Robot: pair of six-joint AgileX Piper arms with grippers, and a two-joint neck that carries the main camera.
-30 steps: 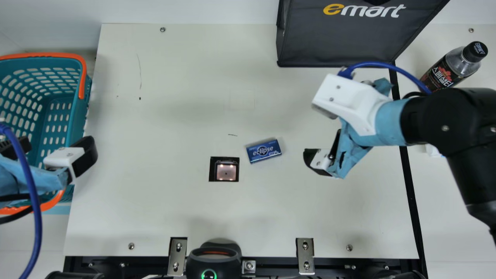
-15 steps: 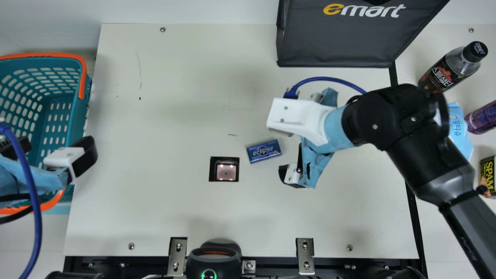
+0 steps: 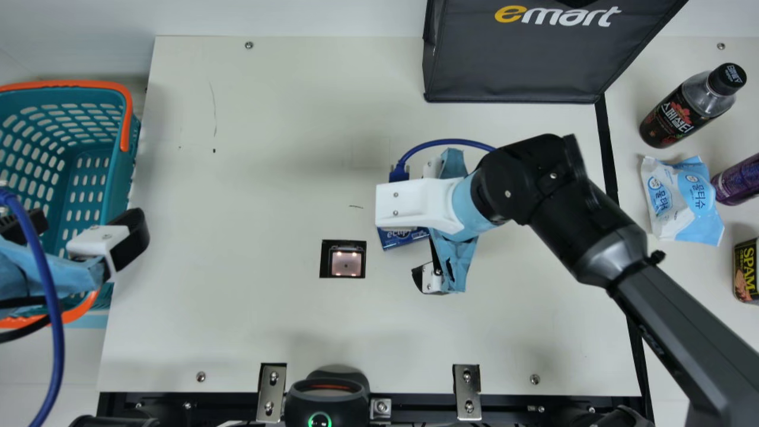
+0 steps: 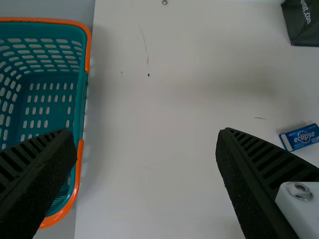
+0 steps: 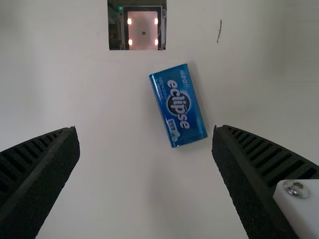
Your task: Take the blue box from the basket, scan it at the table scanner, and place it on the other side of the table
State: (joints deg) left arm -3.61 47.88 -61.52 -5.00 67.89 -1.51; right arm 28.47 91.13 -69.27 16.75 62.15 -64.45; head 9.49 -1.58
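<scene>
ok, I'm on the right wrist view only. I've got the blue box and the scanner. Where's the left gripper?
Observer: The left gripper is at the basket, one finger over it, the fingers apart.
Operator: What's beyond the table's right side?
Observer: Main view shows a bottle and a light-blue pack past the black strip.
Operator: Anything at the far edge?
Observer: Yes, a dark bag, right of the middle.
</scene>
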